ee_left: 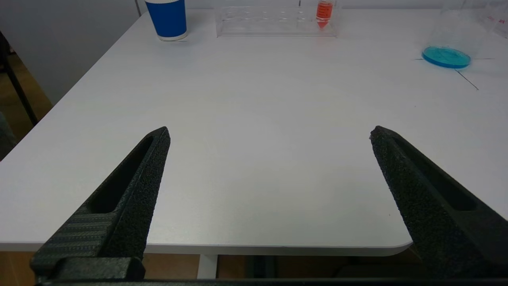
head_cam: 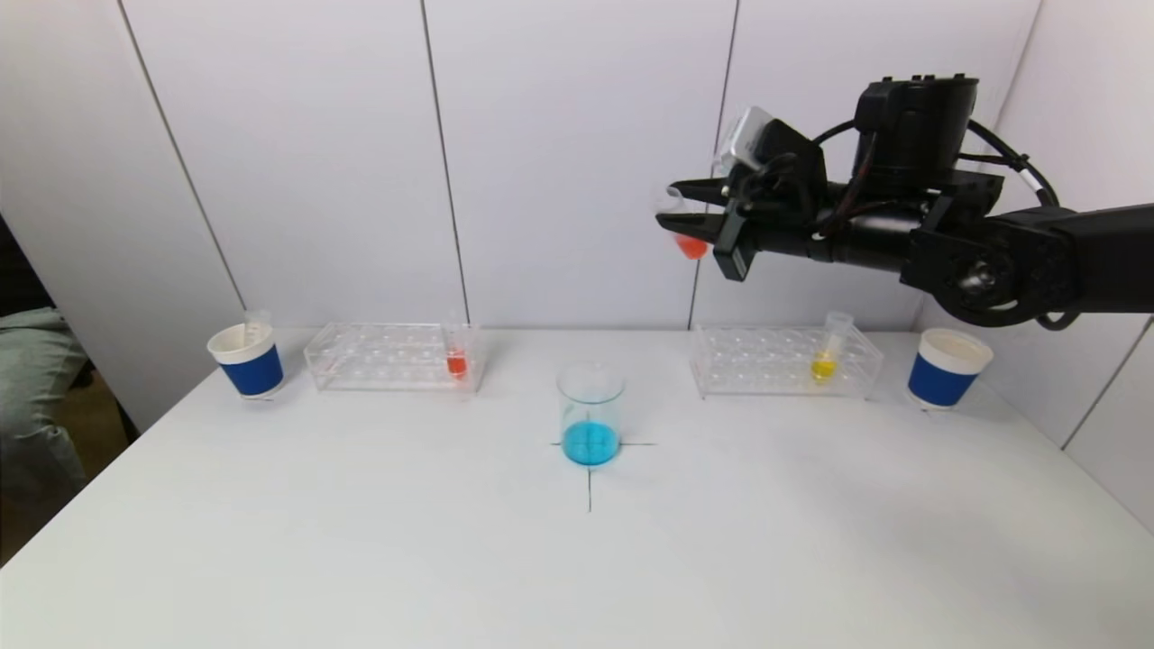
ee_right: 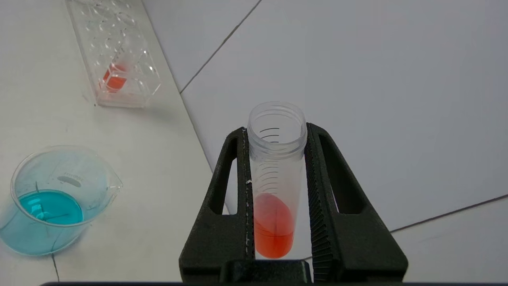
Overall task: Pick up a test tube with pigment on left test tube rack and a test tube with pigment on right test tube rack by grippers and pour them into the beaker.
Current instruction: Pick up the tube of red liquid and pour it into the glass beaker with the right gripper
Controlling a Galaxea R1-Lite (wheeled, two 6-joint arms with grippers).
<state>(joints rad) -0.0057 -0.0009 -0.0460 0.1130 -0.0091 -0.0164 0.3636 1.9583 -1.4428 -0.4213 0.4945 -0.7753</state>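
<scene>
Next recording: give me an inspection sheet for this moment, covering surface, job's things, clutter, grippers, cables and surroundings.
Surface: white table with a black cross mark under the beaker.
Job's things: beaker holding blue liquid, at table centre; left rack with one orange tube; right rack with one yellow tube; held tube with orange pigment, uncapped.
Clutter: two blue-and-white cups, left cup with a tube standing in it, right cup.
Grippers: right gripper shut on the held tube, raised above the table, right of the beaker; left gripper open, empty, at the near table edge.
Cables: black cables on the right arm.
Surroundings: white panelled wall.
</scene>
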